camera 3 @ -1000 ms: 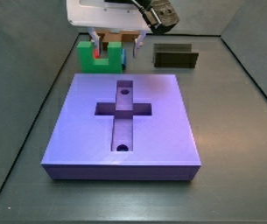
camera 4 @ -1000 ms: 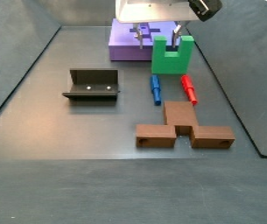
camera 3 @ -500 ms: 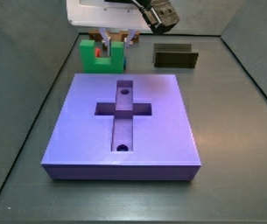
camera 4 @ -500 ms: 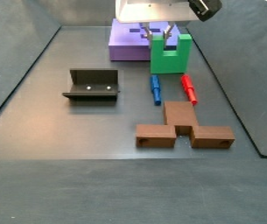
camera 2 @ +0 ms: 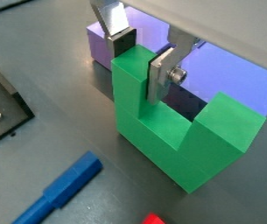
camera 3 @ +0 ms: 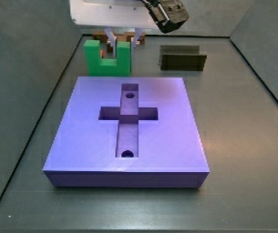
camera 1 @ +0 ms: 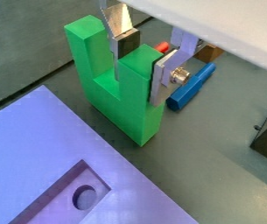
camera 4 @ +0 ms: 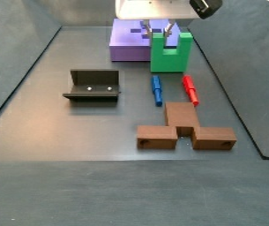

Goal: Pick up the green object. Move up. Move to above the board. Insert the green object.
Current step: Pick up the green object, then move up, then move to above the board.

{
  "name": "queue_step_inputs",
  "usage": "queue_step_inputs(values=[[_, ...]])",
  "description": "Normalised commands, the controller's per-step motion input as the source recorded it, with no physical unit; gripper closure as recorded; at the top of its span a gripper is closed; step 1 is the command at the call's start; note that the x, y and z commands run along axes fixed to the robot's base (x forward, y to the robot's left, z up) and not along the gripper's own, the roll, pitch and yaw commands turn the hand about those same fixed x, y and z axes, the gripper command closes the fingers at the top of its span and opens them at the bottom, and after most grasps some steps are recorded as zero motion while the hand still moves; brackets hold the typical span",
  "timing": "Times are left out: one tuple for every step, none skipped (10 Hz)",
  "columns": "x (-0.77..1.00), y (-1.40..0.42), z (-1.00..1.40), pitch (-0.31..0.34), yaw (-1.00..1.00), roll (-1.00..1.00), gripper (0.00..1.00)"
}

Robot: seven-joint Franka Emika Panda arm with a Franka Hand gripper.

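On the grey floor's middle part, the gripper point(camera 1: 145, 59) clamps one prong of the bright green U-shaped object point(camera 1: 115, 81) beside the purple slab board point(camera 3: 130, 126); a straight vertical lift seems wise.

A robotics lab test cell: a bare grey worktop point(camera 4: 54, 124) walled by dark panels, holding a purple board point(camera 3: 131, 127), a fixture point(camera 4: 93, 86) and the gripper point(camera 3: 123, 40).
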Motion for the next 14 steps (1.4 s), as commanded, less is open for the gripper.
queue_step_inputs(values=[[0.0,0.0,0.0,0.0,0.0,0.0,1.0],[0.0,0.0,0.0,0.0,0.0,0.0,1.0],[0.0,0.0,0.0,0.0,0.0,0.0,1.0],[0.0,0.0,0.0,0.0,0.0,0.0,1.0],[0.0,0.0,0.0,0.0,0.0,0.0,1.0],[0.0,0.0,0.0,0.0,0.0,0.0,1.0],[0.0,0.0,0.0,0.0,0.0,0.0,1.0],[0.0,0.0,0.0,0.0,0.0,0.0,1.0],[0.0,0.0,0.83,0.0,0.0,0.0,1.0],[0.0,0.06,0.83,0.002,0.03,0.0,1.0],[-0.06,0.07,0.63,0.054,0.04,0.0,1.0],[-0.03,0.03,0.23,0.037,0.02,-0.03,1.0],[0.0,0.0,1.4,0.0,0.0,0.0,1.0],[-0.02,0.0,1.4,0.021,-0.01,0.0,1.0]])
